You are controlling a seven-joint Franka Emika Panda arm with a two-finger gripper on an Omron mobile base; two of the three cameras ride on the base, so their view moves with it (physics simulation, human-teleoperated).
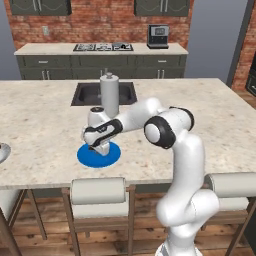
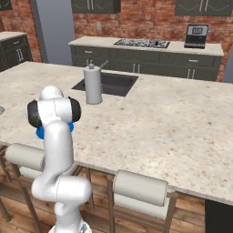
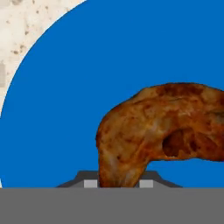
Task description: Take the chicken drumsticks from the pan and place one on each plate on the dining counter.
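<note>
I see my end effector (image 3: 117, 183) clamped on a drumstick (image 3: 162, 133) over the blue plate (image 1: 99, 154) on the beige speckled countertop (image 1: 45, 125), brick wall (image 1: 105, 20) behind.

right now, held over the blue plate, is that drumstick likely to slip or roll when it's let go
The drumstick is pinched at its narrow end by the shut gripper, so it may pivot. Its curved, lumpy shape probably won't roll far. The blue plate looks flat, with no raised rim visible, so a slide is possible.

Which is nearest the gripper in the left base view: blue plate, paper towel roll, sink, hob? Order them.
From the gripper:
1. Blue plate, directly beneath.
2. Paper towel roll, just behind.
3. Sink, behind the roll.
4. Hob, on the back counter.
</note>
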